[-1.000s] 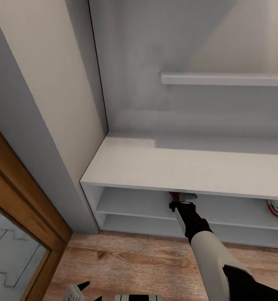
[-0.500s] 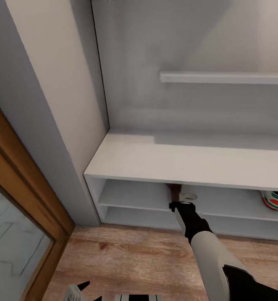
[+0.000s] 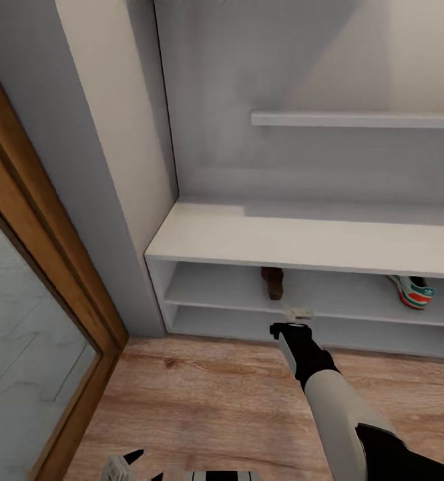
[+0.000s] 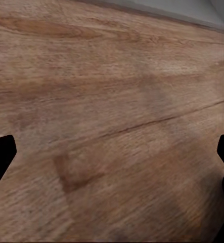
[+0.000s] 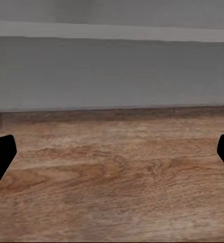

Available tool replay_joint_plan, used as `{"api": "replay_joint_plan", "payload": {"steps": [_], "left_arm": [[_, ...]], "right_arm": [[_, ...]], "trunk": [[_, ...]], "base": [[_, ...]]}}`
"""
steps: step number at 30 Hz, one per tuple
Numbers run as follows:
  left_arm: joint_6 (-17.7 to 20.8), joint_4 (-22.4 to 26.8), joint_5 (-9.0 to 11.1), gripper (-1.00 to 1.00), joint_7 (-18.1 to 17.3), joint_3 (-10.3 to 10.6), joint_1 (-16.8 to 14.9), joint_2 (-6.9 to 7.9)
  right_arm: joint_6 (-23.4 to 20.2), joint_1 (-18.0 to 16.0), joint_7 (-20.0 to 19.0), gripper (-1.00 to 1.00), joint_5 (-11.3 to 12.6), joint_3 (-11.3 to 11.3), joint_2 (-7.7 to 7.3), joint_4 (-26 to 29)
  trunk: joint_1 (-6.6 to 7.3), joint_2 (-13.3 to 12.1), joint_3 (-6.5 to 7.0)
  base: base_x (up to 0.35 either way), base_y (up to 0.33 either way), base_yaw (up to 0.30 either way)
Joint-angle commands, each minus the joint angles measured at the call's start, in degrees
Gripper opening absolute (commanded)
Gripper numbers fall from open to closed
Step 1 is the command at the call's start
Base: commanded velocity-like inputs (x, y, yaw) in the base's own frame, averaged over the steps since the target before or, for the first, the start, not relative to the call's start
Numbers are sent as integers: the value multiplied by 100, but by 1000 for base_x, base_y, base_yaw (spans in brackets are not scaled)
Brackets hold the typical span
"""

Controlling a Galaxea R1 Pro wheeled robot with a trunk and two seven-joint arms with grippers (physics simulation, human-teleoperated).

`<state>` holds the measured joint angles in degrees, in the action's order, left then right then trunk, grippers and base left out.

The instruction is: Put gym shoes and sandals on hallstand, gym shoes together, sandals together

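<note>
Showing the right arm's jaws released and empty before the shoe rack, where a sandal and sneaker sit shelved off the floor.

A: The sandal on the upper shoe shelf of the hallstand?

B: Half under the bench top; its front end is hidden (just a dark brown stub).

A: And the gym shoe?

B: Top tucked under the same bench top. The hallstand runs off the right edge.

A: The right gripper?

B: Too small to read its jaws in the head view.
</note>
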<state>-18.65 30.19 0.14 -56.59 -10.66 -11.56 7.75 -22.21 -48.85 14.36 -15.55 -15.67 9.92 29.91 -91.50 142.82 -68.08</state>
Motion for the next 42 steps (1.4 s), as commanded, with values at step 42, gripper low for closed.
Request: {"api": "replay_joint_plan", "payload": {"steps": [42], "left_arm": [[-5,-12,-3,100,-18,-36,-4,7]], "right_arm": [[391,400,-79,100,-77,-28,-447,-28]], "trunk": [[5,2,-4]], "base": [[-210,-29,0]]}}
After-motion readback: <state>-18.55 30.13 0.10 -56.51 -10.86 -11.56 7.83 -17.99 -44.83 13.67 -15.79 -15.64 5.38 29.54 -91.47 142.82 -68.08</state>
